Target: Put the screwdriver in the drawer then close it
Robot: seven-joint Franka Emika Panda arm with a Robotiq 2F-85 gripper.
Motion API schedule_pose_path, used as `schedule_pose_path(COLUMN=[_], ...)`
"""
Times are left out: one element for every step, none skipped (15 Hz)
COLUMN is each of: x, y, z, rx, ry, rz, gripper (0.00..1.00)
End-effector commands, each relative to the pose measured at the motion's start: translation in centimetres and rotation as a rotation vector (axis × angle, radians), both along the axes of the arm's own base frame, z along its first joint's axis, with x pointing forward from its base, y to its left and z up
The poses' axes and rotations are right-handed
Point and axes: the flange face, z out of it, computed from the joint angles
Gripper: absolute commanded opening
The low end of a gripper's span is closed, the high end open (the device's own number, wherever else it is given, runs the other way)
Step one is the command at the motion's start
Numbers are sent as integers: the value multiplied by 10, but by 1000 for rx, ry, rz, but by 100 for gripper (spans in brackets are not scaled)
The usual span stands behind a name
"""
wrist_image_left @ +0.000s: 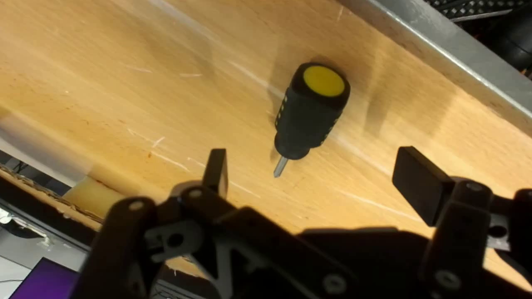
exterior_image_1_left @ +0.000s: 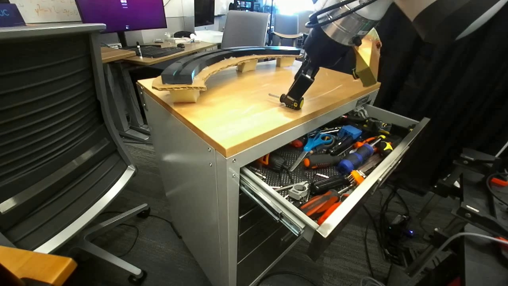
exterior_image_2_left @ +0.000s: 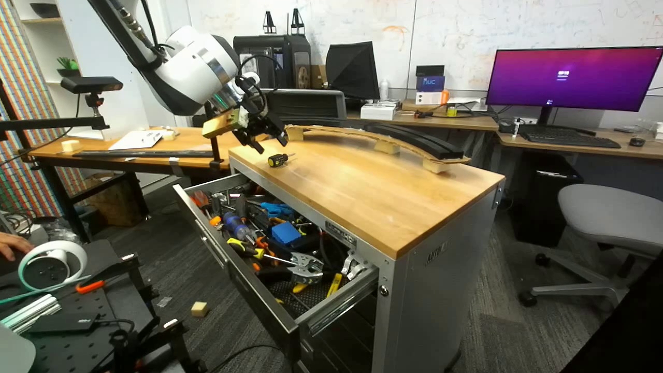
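The screwdriver (wrist_image_left: pixel 309 112) is short and black with a yellow end cap. It lies on the wooden cabinet top near the edge above the drawer, and shows in both exterior views (exterior_image_1_left: pixel 292 102) (exterior_image_2_left: pixel 278 160). In the wrist view its metal tip points toward my gripper. My gripper (wrist_image_left: pixel 319 176) is open and empty, its two fingers wide apart. In an exterior view my gripper (exterior_image_2_left: pixel 271 144) hangs just above and beside the screwdriver, apart from it. The drawer (exterior_image_1_left: pixel 373 180) is pulled out and full of tools; its front lip also shows in an exterior view (exterior_image_2_left: pixel 236 263).
A curved black piece on cardboard and foam blocks (exterior_image_1_left: pixel 238 59) stands along the back of the wooden top (exterior_image_1_left: pixel 246 115). Blue scissors (exterior_image_1_left: pixel 317 141) and orange-handled pliers (exterior_image_1_left: pixel 321 203) lie in the drawer. An office chair (exterior_image_1_left: pixel 55 139) stands beside the cabinet.
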Motion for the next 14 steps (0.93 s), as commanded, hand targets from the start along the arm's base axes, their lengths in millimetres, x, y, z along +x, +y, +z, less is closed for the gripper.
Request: schedule_pose_path(x=[18,19,20,21,21,21,20,20,19,15,7,-6,-15,-26], y=[0,-2,-3,-4,-6,-9,-11,-13,-13,-12,-9,-6,-5,-4], z=[-4,-7,-9,-12,-15,-18,-20,-22,-20,-22,-19,-17,-15,-10], rx=[1,-1,1,-1,0,-1,1,5,11,14,24,33,35,40], ry=[2,10,16,26,36,48,58,66,76,104,133,178,220,257], rz=[-18,-22,-27,-31,-36,-43,-50,-58,-63,-56,-37,-1,29,47], gripper=[74,68,58,51,42,35,28,19,13,16,16,16,17,17])
